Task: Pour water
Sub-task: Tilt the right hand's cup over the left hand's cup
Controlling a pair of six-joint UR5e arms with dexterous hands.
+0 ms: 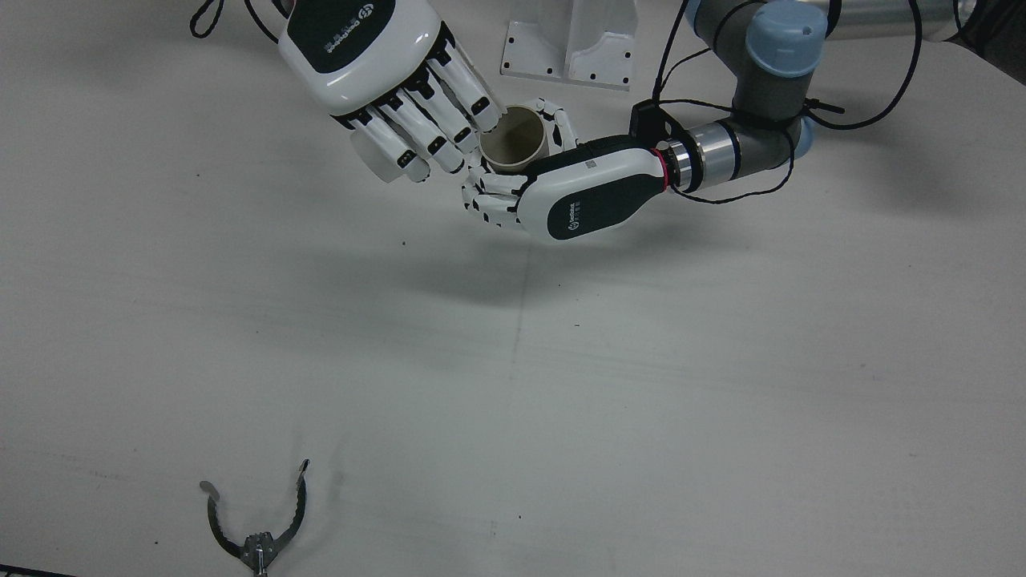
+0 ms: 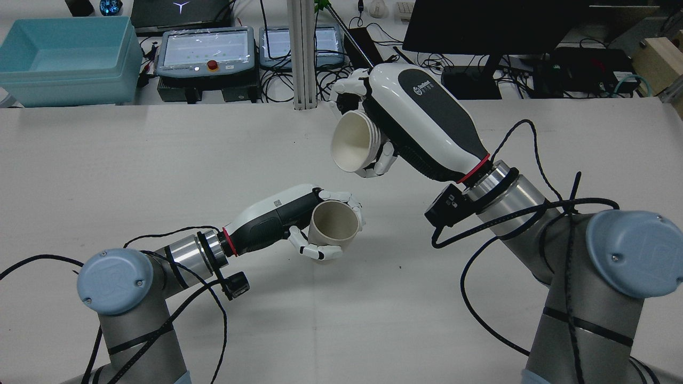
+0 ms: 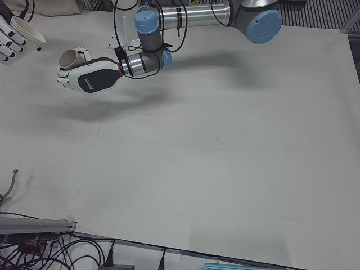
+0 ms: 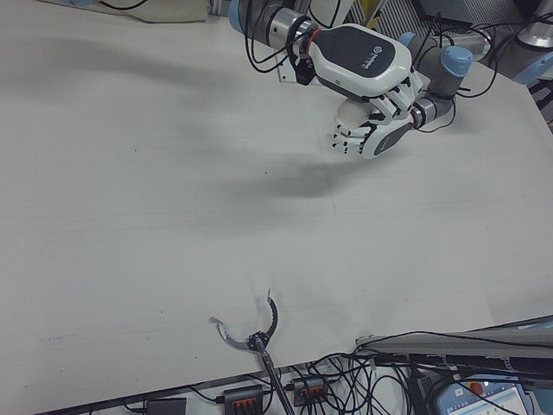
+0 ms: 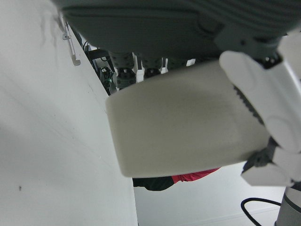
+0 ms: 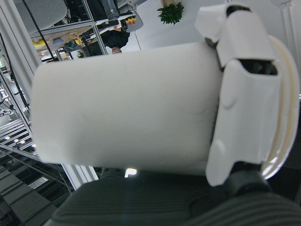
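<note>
Front view: left hand (image 1: pixel 553 192) is wrapped round a beige cup (image 1: pixel 513 138), mouth up; right hand (image 1: pixel 377 72) is seen overhead, its cup hidden; metal tongs (image 1: pixel 256 525) lie near the tabletop (image 1: pixel 641 401) edge, well apart. Rear view: right hand (image 2: pixel 421 128) is closed on a white cup (image 2: pixel 352 141), tilted, mouth toward the lower cup. Left-front view: broad bare tabletop is shown.

We find printed logos on the dark back panels of the right hand (image 1: pixel 365 52) and left hand (image 1: pixel 589 196); neither is legible.
</note>
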